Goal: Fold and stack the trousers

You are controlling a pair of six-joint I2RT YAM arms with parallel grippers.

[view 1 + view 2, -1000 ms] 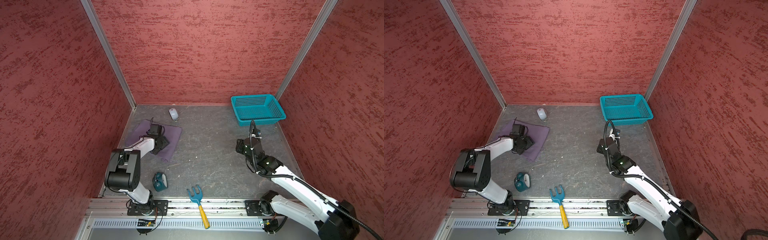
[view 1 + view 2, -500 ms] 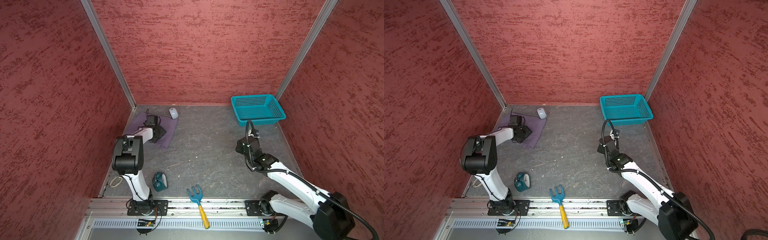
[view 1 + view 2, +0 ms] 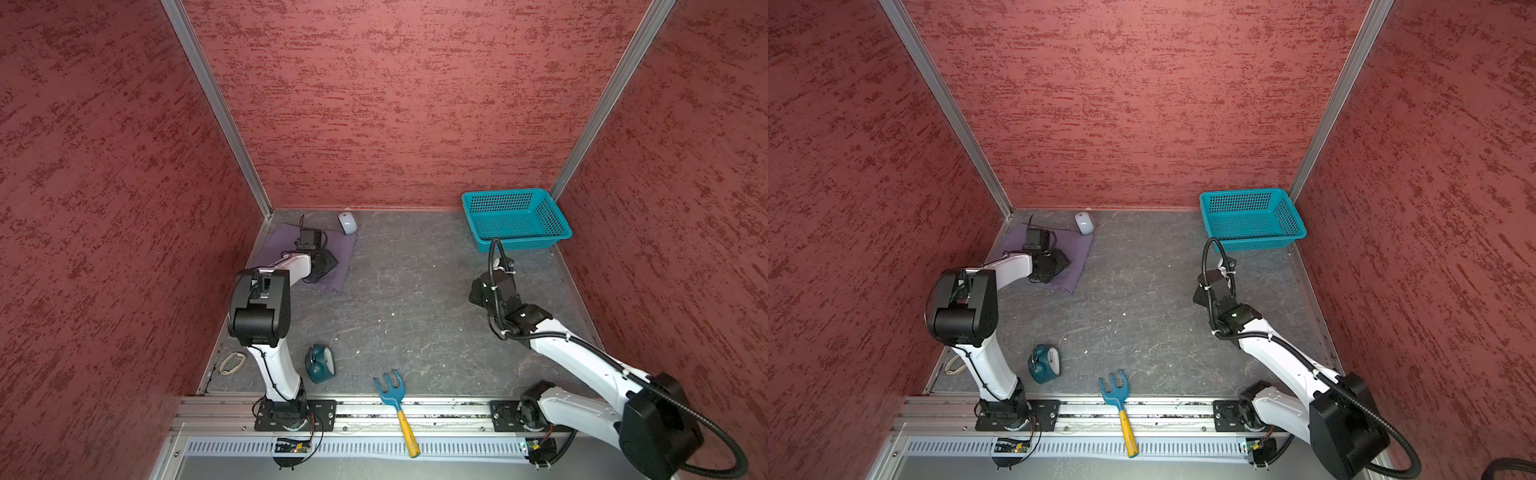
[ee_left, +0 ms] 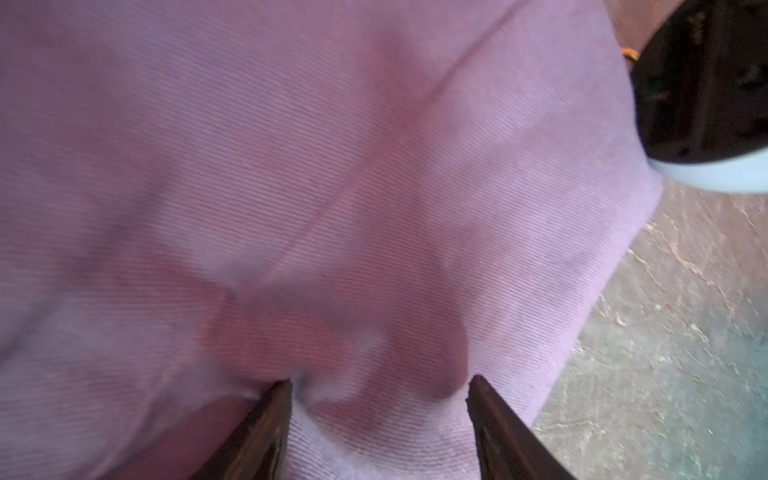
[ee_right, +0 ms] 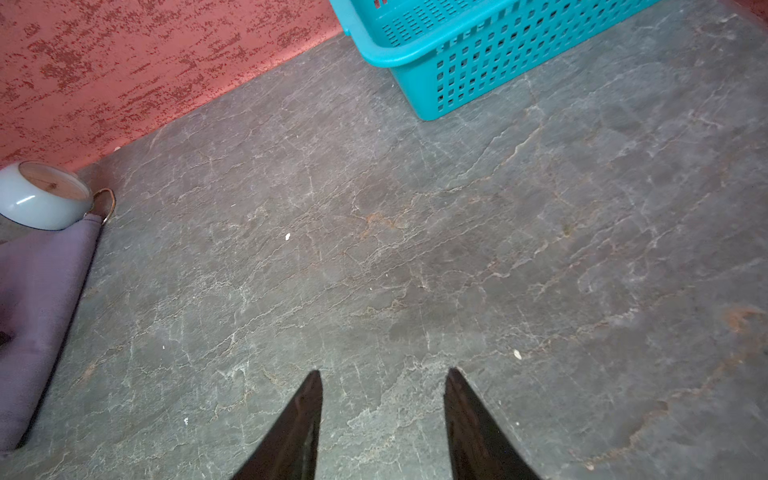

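Much of the folded trousers point(image 3: 344, 255), at the far left corner of the surface point(image 3: 415, 316), is hidden under the left gripper point(image 4: 380, 384), which is lowered onto the cloth with fingers spread. The right gripper point(image 5: 384, 374) is held low over bare surface, fingers parted and empty.

Matt purple-grey cloth trousers point(image 4: 332, 166) on a grey stone-look desk point(image 5: 415, 270)
The trousers' weave is finely ribbed and soft-looking; the desk is veined, rough and dull. The far-right teal perforated basket point(image 5: 478, 70) is smooth plastic with a slight sheen. The near rake point(image 3: 395, 399) has a blue plastic head and a yellow handle.
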